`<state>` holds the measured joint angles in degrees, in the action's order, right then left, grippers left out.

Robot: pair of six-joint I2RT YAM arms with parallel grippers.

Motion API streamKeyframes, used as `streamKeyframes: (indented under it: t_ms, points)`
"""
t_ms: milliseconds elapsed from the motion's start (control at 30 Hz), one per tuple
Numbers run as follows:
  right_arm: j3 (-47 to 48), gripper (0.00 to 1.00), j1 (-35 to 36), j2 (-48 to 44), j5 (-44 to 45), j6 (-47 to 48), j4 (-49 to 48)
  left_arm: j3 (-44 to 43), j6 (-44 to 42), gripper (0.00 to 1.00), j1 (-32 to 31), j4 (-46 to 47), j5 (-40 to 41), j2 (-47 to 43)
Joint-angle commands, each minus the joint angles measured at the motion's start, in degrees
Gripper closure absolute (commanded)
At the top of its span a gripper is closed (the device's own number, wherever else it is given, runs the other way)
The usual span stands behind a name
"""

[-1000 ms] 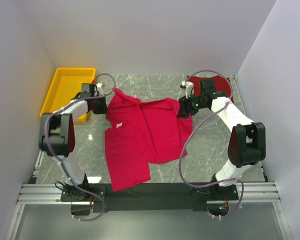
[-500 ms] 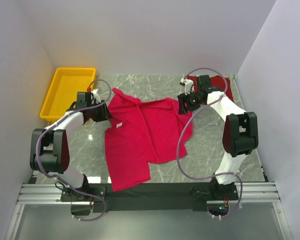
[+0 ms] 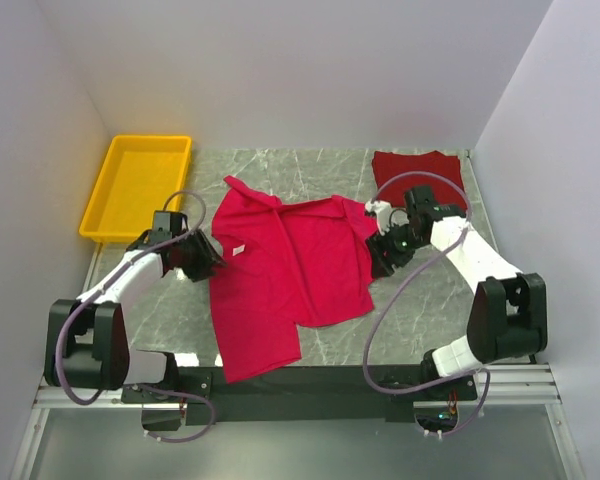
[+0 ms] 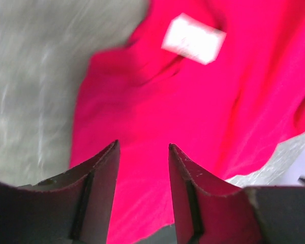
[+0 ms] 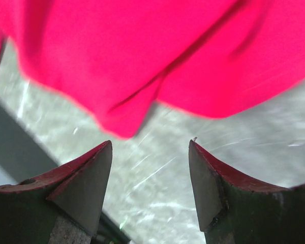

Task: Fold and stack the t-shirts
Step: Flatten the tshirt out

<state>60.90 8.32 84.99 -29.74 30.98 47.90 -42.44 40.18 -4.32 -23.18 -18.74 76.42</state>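
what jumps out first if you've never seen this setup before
The bright pink shirt sprawled across the middle of the marble table, small white label showing, grabs the eye first. The left gripper and right gripper hover open at its two sides. After that, the yellow tray at the far left corner and a darker red shirt lying flat at the far right.

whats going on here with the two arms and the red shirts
Two robot arms are folding t-shirts on a marble table. The bright pink shirt lies spread unevenly in the middle, not yet neatly folded. The left gripper is at its left edge and the right gripper at its right edge, both open and holding nothing. A darker maroon shirt lies flat at the far right corner, and a yellow tray sits at the far left.
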Motion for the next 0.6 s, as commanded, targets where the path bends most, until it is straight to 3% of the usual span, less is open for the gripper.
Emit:
streamKeyframes:
  t_ms: [0, 133, 567]
  points:
    - [-3.16, 0.31, 0.9, -0.88, -4.36, 8.38, 8.15, 2.96, 7.79, 0.51, -0.34, -7.14, 2.75, -2.5]
    - [-5.97, 0.3, 4.6, 0.09, -2.53, 9.62, 7.56, 7.7, 10.52, 0.45, -0.34, -6.8, 2.31, -5.31]
    - [-7.38, 0.34, 9.61, 8.26, 1.08, 0.93, -1.31, 12.55, 13.7, 0.45, -0.96, -1.25, -0.95, -3.48]
